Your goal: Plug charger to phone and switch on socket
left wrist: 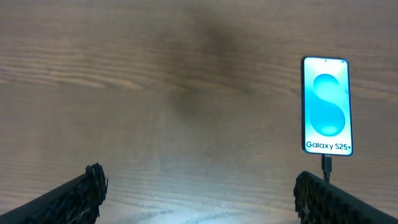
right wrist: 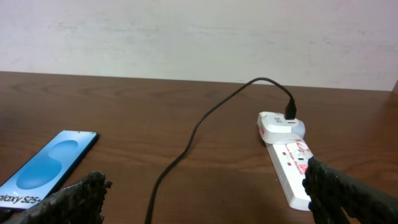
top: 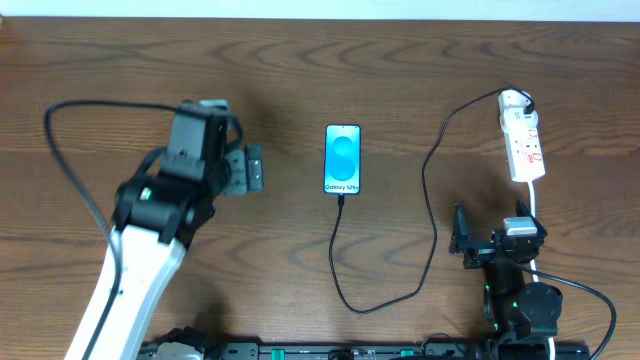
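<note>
Left hand [left wrist: 199, 186] and right hand [right wrist: 205, 183] both gape empty. The white elongated plastic socket strip [top: 523, 143], upper right, seems light and slide-prone: press straight down, not sideways.

Just a dark brown wood-grain table [top: 290, 60] filling pretty much everything, plain off-white, slightly mottled wall [right wrist: 155, 31] right behind its far edge. Soft even lighting, faint glare.
</note>
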Controlling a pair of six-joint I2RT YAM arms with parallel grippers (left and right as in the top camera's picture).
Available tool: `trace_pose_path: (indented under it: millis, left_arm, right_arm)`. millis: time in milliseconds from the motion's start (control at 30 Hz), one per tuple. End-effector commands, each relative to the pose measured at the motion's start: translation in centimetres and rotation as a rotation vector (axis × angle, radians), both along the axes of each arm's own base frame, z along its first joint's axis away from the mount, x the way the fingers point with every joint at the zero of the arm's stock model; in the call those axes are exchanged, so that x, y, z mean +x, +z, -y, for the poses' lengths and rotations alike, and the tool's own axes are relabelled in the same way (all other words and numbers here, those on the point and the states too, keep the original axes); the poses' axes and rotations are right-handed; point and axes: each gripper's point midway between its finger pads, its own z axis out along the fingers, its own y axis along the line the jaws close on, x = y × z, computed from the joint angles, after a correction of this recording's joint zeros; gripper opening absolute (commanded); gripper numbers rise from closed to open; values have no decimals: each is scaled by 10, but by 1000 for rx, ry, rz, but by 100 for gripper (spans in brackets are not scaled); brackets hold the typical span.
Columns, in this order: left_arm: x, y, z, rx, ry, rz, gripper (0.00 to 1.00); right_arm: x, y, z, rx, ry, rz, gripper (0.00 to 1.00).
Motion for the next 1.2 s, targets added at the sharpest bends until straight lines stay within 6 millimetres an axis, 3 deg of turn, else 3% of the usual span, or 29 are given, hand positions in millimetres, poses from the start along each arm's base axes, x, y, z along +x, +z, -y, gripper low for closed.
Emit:
trace_pose_path:
  millis: [0, 133, 267, 433, 633, 933, 1167]
  left_arm:
    - [-13, -9, -12, 41, -12, 37, 98]
    - [-21, -21, -19, 6, -18, 108, 98]
    - [-32, -34, -13, -47, -144, 184, 98]
    - [-49, -47, -30, -73, -92, 228, 98]
    - [-69, -43, -41, -128, -59, 333, 98]
    - [-69, -58, -41, -127, -57, 340, 98]
    - [-66, -53, -37, -126, -91, 529, 98]
  right_arm:
    - [0, 0, 2, 13, -10, 0, 99]
    - [0, 0, 2, 13, -10, 0, 99]
    - [0, 0, 2, 13, -10, 0, 99]
    - [0, 0, 2, 13, -10, 0, 99]
    - [0, 0, 2, 13, -10, 0, 99]
    - [0, 0, 2, 13, -10, 0, 99]
    - [0, 0, 2, 13, -10, 0, 99]
